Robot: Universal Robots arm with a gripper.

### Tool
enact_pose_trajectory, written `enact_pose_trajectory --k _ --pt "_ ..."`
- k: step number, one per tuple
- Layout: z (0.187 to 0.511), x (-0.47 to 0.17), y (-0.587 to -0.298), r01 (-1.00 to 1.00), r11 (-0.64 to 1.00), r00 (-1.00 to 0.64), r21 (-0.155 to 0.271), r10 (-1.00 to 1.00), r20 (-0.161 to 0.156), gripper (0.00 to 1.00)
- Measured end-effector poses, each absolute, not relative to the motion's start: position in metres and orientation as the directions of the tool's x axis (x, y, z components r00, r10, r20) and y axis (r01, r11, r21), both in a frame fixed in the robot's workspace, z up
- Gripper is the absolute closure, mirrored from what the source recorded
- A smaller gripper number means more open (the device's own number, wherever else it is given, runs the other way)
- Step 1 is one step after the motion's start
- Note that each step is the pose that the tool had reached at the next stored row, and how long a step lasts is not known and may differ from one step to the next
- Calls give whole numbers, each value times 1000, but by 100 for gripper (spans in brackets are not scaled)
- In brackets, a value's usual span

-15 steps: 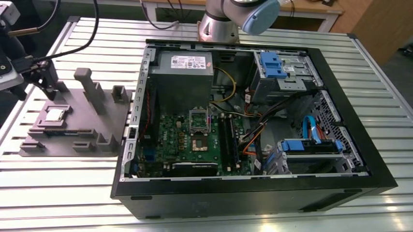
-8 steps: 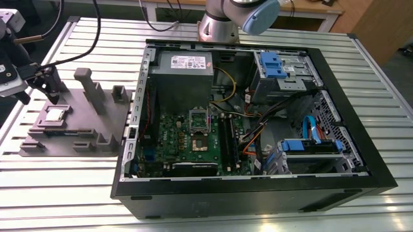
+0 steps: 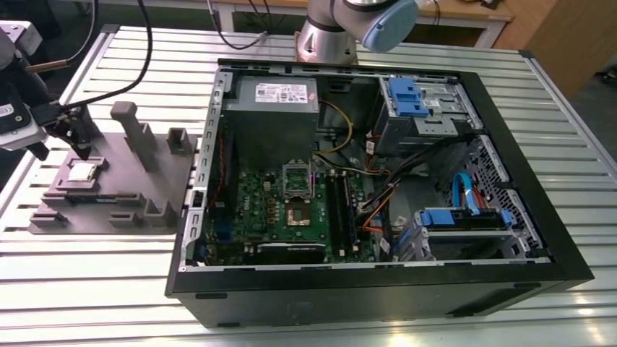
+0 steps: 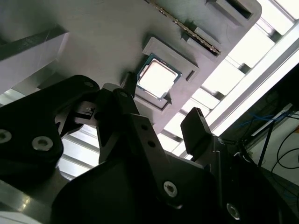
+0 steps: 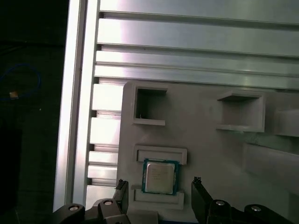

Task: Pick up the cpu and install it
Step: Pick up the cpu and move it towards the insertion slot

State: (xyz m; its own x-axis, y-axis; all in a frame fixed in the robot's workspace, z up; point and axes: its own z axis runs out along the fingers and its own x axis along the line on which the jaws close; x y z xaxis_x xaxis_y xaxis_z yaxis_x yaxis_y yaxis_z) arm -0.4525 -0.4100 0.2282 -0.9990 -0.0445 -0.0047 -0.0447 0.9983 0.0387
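The cpu (image 3: 82, 171) is a small silvery square chip lying flat in a recess of the grey holder plate (image 3: 144, 173) at the exterior view's left. My gripper (image 3: 63, 150) hangs just above it, open, with nothing between its fingers. In both wrist views the cpu (image 4: 158, 77) (image 5: 160, 176) shows between the two dark fingertips (image 4: 196, 127) (image 5: 199, 192), which stand apart on either side of it without touching it. The dark cpu socket (image 3: 296, 212) sits open on the green motherboard (image 3: 260, 206) inside the computer case.
The open black computer case (image 3: 501, 217) lies on the slatted aluminium table (image 3: 97, 289), holding a grey power supply (image 3: 277, 101), blue drive brackets (image 3: 405, 97) and loose cables (image 3: 386, 195). Grey upright posts (image 3: 130, 123) rise from the holder plate beside the gripper. The arm's base (image 3: 328, 36) stands behind the case.
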Motion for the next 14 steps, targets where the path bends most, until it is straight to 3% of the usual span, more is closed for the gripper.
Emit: enact_pose_trajectory --k 14 --pt "205 -451 -411 -18 999 -1000 39 -18 -5 35"
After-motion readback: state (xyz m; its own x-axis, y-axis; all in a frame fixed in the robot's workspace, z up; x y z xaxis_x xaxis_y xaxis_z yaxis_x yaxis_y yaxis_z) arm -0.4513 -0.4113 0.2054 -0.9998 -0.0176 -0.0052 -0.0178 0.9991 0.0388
